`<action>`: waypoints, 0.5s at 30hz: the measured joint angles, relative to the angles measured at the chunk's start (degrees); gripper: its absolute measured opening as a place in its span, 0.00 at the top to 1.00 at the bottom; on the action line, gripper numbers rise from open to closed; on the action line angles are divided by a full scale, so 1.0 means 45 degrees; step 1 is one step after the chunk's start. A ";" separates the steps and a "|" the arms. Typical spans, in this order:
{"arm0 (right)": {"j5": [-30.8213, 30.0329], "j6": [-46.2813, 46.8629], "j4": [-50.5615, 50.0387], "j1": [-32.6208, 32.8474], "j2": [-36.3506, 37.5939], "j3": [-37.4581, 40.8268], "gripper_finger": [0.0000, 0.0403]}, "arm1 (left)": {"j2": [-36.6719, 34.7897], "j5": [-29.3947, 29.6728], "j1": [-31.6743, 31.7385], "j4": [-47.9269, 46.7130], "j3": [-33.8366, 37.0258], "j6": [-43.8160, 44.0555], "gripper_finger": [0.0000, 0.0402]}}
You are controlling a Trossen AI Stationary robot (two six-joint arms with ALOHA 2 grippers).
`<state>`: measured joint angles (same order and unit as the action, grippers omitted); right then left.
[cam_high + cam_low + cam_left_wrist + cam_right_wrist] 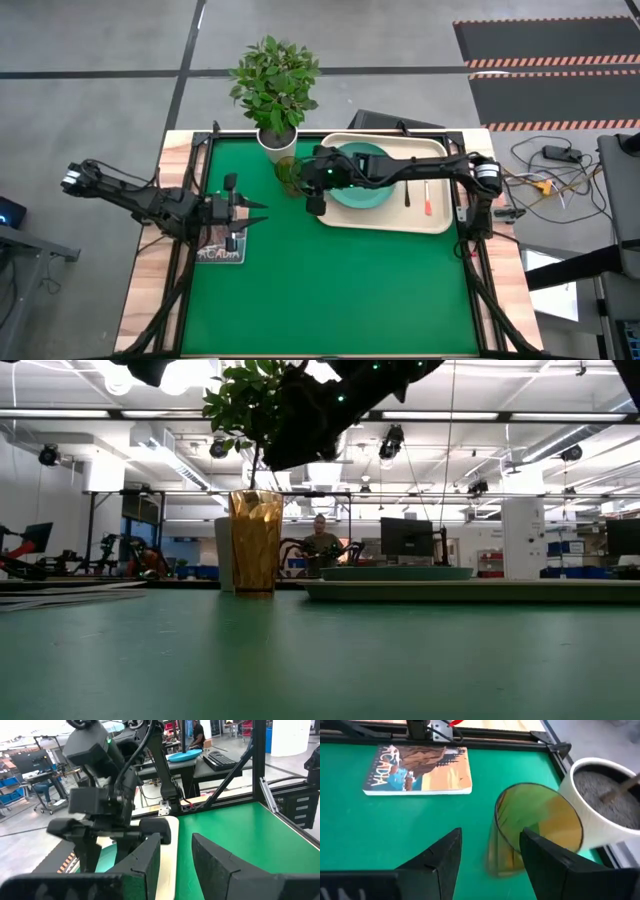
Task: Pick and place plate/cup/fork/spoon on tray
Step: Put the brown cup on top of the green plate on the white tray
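Observation:
The amber-green cup (288,176) stands upright on the green table beside the white plant pot (278,141); it also shows in the low view (255,542) and the right wrist view (535,822). My right gripper (314,192) is open and hangs above the table just right of the cup, which lies ahead of its fingers (487,857). The teal plate (360,180), dark spoon (408,193) and red-handled fork (427,198) lie on the cream tray (440,222). My left gripper (243,212) is open and empty at the table's left (176,855).
A potted plant (274,80) stands at the far edge, close behind the cup. A book (222,252) lies on the table near my left gripper and shows in the right wrist view (417,770). A person (320,545) stands in the room beyond.

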<state>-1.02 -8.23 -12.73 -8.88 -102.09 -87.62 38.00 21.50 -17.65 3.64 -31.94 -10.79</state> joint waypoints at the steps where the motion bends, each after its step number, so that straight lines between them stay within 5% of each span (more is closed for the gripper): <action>1: -0.0005 -0.0096 0.0113 -0.0035 -0.0127 -0.0087 0.53 | 0.0009 0.0000 0.0000 0.0001 0.0000 -0.0009 0.76; 15: 0.0028 -0.0844 -0.0869 -0.0277 -0.2041 -0.2573 0.53 | 0.0117 0.0000 0.0000 0.0081 0.0005 -0.0019 0.76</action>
<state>-0.89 -12.03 -16.64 -10.13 -111.27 -99.20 38.52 21.50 -17.65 4.00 -31.92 -10.87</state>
